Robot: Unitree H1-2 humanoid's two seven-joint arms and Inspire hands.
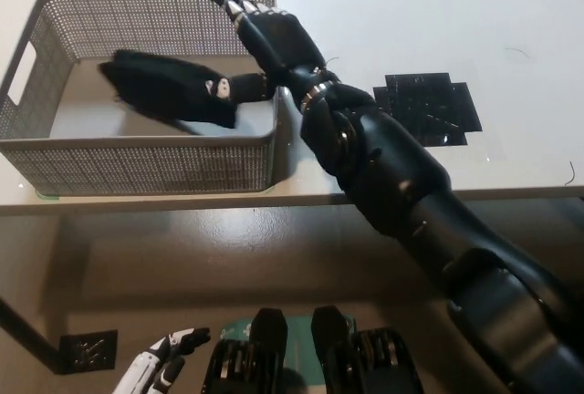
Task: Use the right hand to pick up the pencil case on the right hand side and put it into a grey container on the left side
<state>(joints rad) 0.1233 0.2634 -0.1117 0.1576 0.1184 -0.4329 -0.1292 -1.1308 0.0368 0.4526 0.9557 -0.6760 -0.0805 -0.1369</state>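
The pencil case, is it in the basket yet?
Yes. The black pencil case is inside the grey basket, so the carrying looks done. The right hand is open just above the basket's right edge, beside the case. Whether the case has settled is unclear. The left hand rests low.
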